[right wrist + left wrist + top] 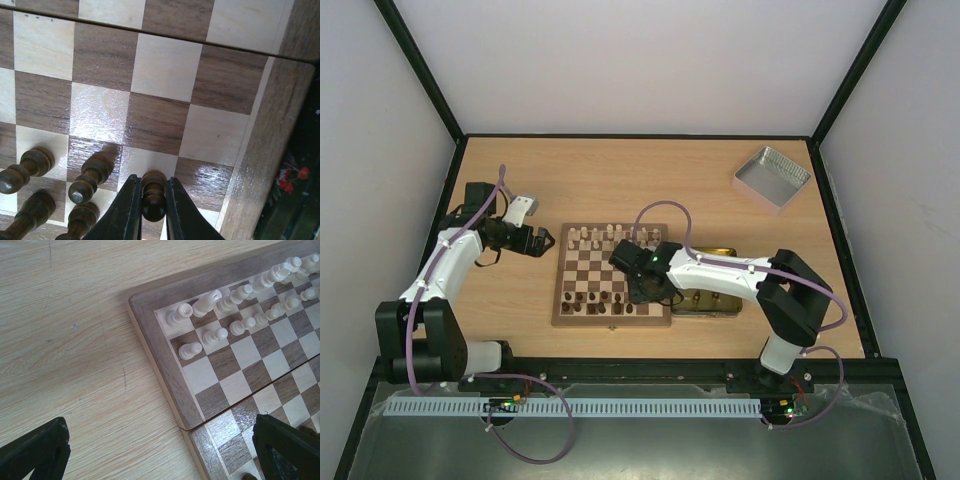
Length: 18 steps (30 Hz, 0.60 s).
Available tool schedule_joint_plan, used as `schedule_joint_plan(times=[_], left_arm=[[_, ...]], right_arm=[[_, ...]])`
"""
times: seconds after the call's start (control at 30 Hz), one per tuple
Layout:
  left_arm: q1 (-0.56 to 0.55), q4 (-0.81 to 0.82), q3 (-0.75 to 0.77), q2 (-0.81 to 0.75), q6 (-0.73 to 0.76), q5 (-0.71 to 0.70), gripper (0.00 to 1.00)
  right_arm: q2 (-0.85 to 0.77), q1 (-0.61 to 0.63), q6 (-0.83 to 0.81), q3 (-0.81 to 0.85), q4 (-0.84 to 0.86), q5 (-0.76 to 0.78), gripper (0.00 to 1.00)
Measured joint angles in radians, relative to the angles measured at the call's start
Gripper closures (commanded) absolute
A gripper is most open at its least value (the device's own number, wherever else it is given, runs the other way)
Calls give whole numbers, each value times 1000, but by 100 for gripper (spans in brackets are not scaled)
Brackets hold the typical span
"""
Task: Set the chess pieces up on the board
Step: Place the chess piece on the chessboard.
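One board (595, 272), one yellow tin (712, 303), one silver lid (772, 178), two arms (445, 265). Dark pieces (92, 175): five show up close (the rest, and the pale pieces (190, 349), are too tiny from overhead to count properly).

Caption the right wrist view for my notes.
Right gripper shut on a dark chess piece near the board edge, other dark pieces standing beside it.

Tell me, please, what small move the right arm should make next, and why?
Probably set it down and open: the right gripper is shut on a dark piece, upright beside the other dark pieces near the edge of the board; whether it touches the square is unclear.
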Motion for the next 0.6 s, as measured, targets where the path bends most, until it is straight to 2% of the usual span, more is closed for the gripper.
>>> schedule_joint_plan(times=[0.6], left_arm=[[0,0,0,0,0,0,1]], right_arm=[[27,14,6,11,15,-10,89]])
